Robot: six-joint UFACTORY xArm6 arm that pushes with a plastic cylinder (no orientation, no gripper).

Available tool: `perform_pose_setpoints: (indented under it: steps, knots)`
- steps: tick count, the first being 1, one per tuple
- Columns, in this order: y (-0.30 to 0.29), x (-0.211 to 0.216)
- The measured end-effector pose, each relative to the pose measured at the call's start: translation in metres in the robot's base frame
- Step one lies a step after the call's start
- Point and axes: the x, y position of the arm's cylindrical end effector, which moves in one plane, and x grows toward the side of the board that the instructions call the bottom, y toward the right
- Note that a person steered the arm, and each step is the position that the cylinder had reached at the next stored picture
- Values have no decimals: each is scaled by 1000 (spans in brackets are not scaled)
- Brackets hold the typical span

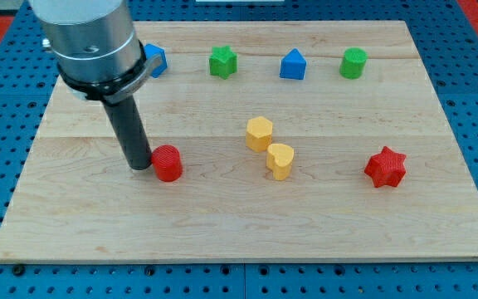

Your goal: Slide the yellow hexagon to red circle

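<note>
Blocks: two red (168, 163), two yellow (259, 133), two green (221, 61), two blue (293, 65).

my tip (141, 167) beside red circle (168, 163), yellow hexagon (259, 133) apart

No readable text, label or number shows anywhere.

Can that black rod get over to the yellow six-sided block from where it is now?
Probably yes, with a detour. My tip sits just left of the red circle, which lies between it and the yellow hexagon; bare board lies around the circle.
</note>
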Motion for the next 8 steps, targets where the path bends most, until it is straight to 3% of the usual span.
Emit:
perform_pose_setpoints:
  steps: [2, 3, 4, 5, 6, 8]
  knots:
    - [12, 0]
    - [8, -48]
    - [54, -87]
    - [135, -99]
    - [194, -104]
    - [194, -56]
